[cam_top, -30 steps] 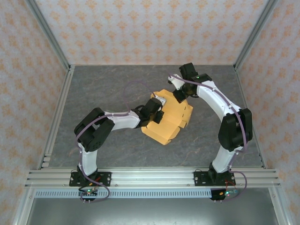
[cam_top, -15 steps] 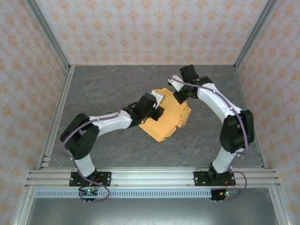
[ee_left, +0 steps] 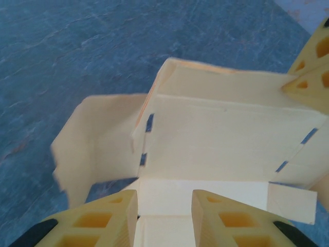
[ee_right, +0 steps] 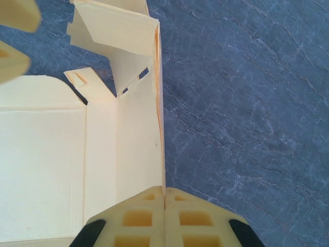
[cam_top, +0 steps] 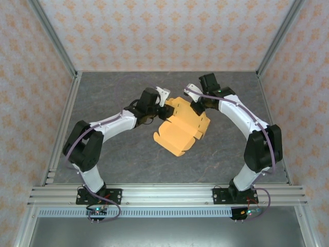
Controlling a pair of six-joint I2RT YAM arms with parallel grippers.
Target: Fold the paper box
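The paper box (cam_top: pixel 180 128) lies half-folded in the middle of the desk (cam_top: pixel 118 154), between both hands. The right hand (ee_right: pixel 164 195) is pinched tight on the edge of one raised wall. The left hand (ee_left: pixel 164 200) sits at the box's far-left edge, fingers narrowly parted over a flat panel.

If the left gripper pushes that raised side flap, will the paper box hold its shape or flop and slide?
Probably floppy: the paper box is thin creased card, and its side flap curls in the left wrist view. Likely light, so a push may slide it, though the right gripper, shut on one wall, should anchor that side.
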